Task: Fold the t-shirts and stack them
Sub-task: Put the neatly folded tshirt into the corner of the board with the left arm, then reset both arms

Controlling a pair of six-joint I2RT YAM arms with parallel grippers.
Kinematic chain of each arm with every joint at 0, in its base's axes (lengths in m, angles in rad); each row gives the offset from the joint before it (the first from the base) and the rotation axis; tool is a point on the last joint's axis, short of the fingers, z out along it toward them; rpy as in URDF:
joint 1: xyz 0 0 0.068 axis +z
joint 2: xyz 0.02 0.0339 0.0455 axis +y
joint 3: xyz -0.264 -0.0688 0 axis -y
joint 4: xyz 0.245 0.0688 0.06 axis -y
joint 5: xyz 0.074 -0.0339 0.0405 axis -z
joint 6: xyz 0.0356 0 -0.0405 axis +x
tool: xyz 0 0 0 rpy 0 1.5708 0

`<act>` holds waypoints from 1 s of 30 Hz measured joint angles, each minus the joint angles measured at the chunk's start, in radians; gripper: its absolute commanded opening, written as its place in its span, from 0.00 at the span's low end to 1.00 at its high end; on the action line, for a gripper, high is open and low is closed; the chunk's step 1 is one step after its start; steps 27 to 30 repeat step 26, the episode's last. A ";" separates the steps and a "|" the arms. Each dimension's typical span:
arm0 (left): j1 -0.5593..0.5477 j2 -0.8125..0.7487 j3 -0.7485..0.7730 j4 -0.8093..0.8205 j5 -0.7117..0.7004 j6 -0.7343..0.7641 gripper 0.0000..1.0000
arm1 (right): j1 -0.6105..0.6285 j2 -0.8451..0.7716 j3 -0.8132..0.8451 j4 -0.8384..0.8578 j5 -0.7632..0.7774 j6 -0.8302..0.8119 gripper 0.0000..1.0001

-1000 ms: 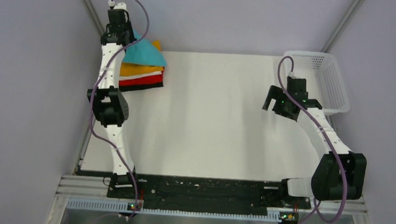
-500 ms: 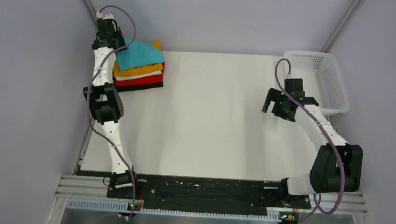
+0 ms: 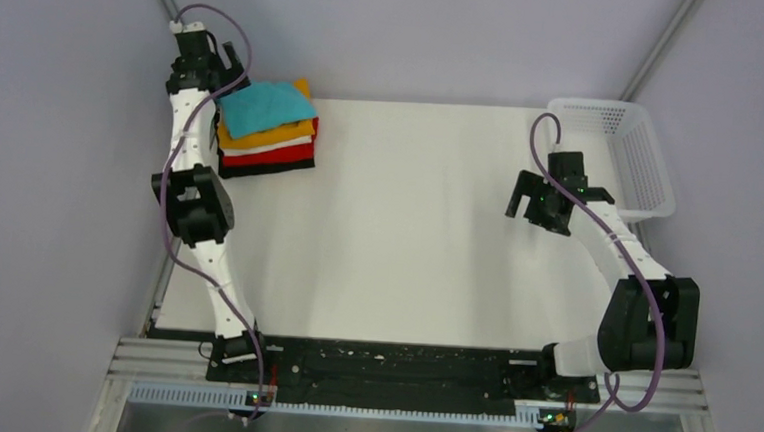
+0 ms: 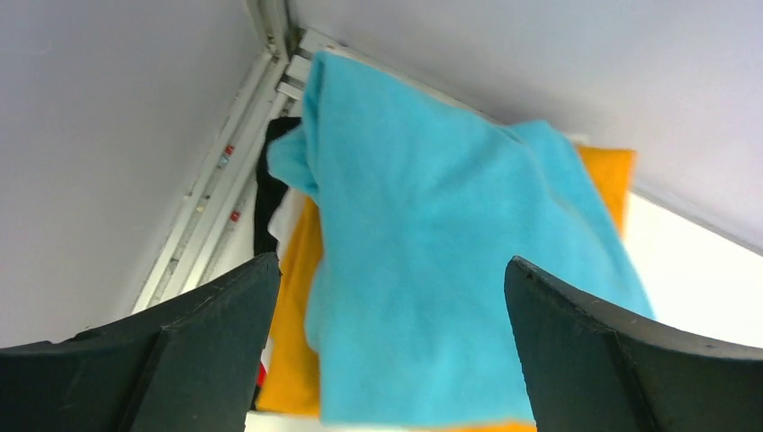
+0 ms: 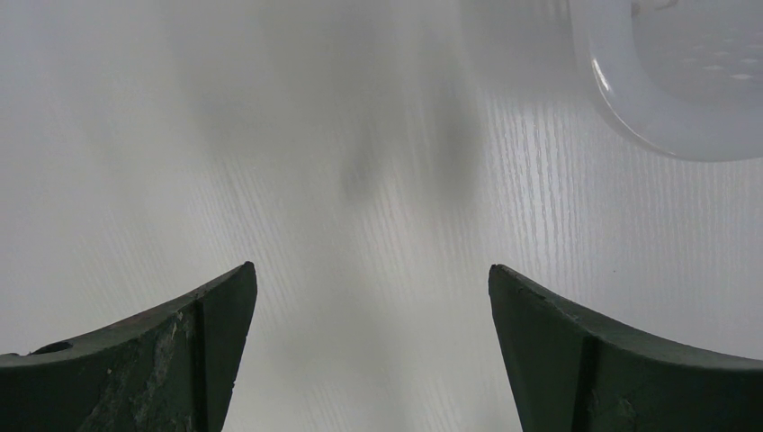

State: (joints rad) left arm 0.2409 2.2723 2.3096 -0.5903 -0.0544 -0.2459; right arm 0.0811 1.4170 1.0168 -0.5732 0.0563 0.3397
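The t-shirts lie in a folded stack at the table's far left corner. A turquoise t-shirt [image 3: 264, 107] [image 4: 432, 252] is on top, a little rumpled and skewed. Under it are an orange one [image 3: 275, 134] [image 4: 292, 342], a white one, a red one [image 3: 284, 153] and a black one [image 3: 266, 166]. My left gripper [image 3: 230, 63] [image 4: 391, 265] hangs open just behind and left of the stack, above the turquoise shirt, holding nothing. My right gripper [image 3: 522, 197] [image 5: 371, 270] stands open over bare table at the right, nothing between its fingers.
A white perforated basket [image 3: 634, 156] [image 5: 684, 99] sits at the far right corner, just beyond my right gripper. The white table [image 3: 407, 238] spreads between the two arms. Grey walls and a frame rail close in right behind the stack.
My left gripper went from shut to open and let go of the turquoise shirt, which settled onto the stack. The left arm drew back toward the far left corner. The right arm shifted only slightly.
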 measured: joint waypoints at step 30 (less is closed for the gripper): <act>-0.404 -1.502 -1.643 0.218 -0.177 -0.259 0.99 | 0.000 -0.627 -0.352 0.203 0.054 0.057 0.99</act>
